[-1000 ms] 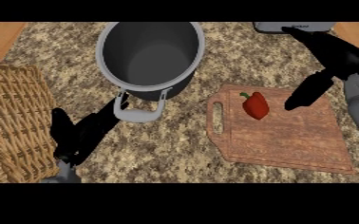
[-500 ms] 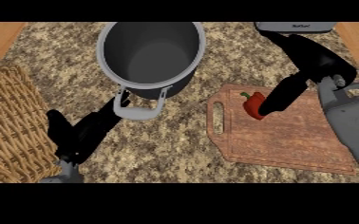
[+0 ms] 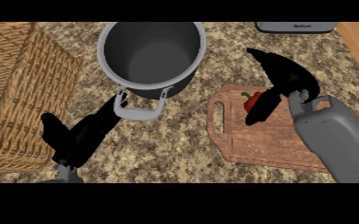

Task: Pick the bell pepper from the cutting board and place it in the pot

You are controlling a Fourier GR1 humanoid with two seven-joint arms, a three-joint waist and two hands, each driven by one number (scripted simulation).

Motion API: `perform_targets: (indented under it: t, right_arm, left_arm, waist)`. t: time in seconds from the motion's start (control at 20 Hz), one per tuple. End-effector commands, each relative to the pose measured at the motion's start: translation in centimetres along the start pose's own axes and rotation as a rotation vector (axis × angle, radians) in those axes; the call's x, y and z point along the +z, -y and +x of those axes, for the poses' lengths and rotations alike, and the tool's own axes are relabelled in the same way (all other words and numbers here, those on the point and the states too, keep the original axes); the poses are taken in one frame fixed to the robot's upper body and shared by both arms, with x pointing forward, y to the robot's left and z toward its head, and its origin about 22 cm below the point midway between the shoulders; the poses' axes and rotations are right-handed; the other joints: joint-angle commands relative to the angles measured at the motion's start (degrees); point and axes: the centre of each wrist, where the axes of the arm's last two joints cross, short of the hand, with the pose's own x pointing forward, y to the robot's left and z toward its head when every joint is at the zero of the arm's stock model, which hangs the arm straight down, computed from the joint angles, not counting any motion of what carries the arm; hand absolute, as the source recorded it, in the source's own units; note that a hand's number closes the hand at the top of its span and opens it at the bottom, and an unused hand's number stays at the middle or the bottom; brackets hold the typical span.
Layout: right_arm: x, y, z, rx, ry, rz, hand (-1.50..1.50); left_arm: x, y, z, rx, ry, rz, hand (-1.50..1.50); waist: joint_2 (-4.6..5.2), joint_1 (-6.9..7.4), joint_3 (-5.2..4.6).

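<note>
Bell pepper [image 3: 250,101] sits on the cutting board [image 3: 270,142], right of the pot [image 3: 151,52]. Right hand [image 3: 288,78]: fingers [image 3: 256,113] extended alongside it, not yet closed. Left hand [image 3: 77,137] relaxed, below-left of the pot. Pepper judged light, smooth-skinned, hollow; take it across the widest part, not the stem.

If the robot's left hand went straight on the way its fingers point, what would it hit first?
Probably the grey metal pot's loop handle, just ahead of the left hand; depth is unclear.

Faint, illegible dark lettering [image 3: 301,26] on grey appliance [image 3: 277,27]
</note>
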Motion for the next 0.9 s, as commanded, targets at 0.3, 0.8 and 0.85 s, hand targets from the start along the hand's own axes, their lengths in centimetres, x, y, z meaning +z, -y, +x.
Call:
perform_targets:
  t: [0.3,0.8,0.85]
  right_arm:
    - [-0.6,-1.5,-3.6,0.101,-0.131,-0.027,-1.5]
    - [-3.1,-1.8,-3.9,0.104,-0.156,0.006,-1.5]
    - [-2.9,-4.3,-3.4,0.127,-0.16,0.009,-1.5]
  left_arm:
    - [-0.7,1.2,-0.7,0.05,0.05,0.105,0.0]
    - [-2.4,3.3,-0.6,0.061,0.036,0.095,0.0]
    - [-1.3,1.1,-0.3,0.049,0.04,0.077,0.0]
  waist:
    - [0.04,-0.27,0.07]
    - [0.09,-0.09,0.07]
    - [0.06,-0.06,0.07]
